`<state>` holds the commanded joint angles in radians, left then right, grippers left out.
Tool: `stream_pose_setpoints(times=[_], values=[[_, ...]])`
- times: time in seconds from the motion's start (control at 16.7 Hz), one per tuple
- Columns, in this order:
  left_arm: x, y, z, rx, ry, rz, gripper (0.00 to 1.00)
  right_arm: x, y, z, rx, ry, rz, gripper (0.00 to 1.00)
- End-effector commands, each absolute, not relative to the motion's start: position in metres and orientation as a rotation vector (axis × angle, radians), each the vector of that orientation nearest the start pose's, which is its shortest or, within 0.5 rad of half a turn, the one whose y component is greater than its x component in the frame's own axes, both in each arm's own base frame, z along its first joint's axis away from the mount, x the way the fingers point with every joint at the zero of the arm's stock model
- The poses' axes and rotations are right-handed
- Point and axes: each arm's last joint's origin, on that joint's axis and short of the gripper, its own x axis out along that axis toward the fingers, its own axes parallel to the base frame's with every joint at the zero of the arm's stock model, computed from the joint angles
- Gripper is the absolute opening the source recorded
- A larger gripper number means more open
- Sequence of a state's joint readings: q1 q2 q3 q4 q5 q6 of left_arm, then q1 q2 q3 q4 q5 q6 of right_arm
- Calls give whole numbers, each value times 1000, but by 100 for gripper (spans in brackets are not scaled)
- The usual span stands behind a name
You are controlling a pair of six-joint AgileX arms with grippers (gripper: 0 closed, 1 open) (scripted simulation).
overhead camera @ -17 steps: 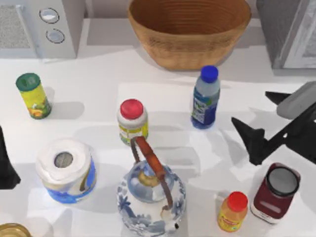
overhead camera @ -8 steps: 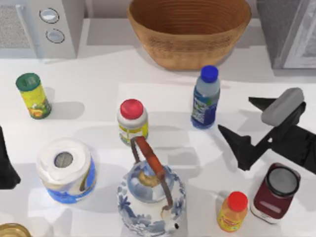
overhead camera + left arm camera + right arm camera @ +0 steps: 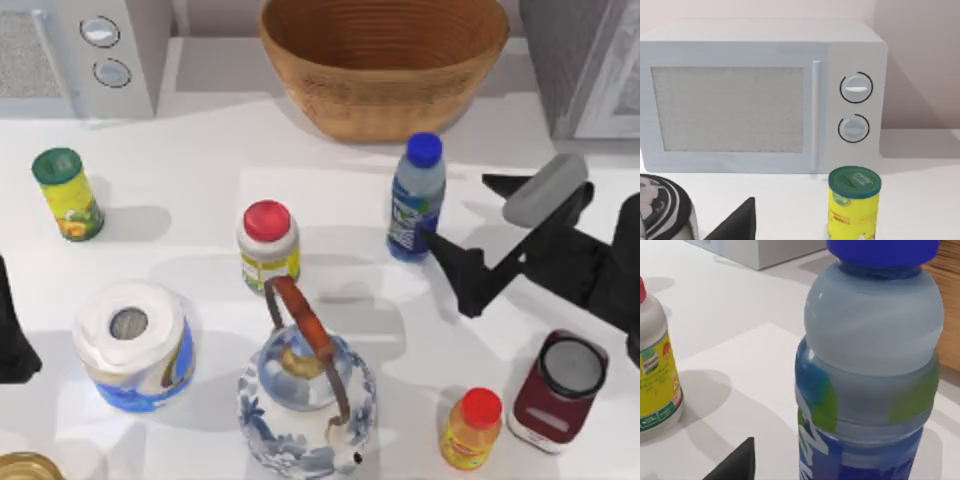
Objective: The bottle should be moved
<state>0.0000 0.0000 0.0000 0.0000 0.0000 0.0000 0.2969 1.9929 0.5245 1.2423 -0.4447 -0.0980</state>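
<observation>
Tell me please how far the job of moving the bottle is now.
Done: the right hand has come close to the bottle, wide open, one finger next to its base. In hand: the approach; the bottle stands upright on the table, in front of the wicker basket, not gripped. Left: closing on it, lifting and moving it. The left arm is parked at the table's left edge.

Black right arm (image 3: 585, 275), grey wrist block (image 3: 545, 188), black pointed pincer (image 3: 470, 230) fingers.
</observation>
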Motion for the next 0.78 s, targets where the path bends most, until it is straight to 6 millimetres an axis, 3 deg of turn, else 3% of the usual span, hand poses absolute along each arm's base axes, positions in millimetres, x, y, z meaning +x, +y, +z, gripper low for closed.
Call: stream_pose_setpoints(times=[0.48,0.78], values=[[106,-1,160,0,0,0,100,335,155,62,-91,199,771,100],[106,-1,160,0,0,0,100,337,158,60,-91,199,771,100]])
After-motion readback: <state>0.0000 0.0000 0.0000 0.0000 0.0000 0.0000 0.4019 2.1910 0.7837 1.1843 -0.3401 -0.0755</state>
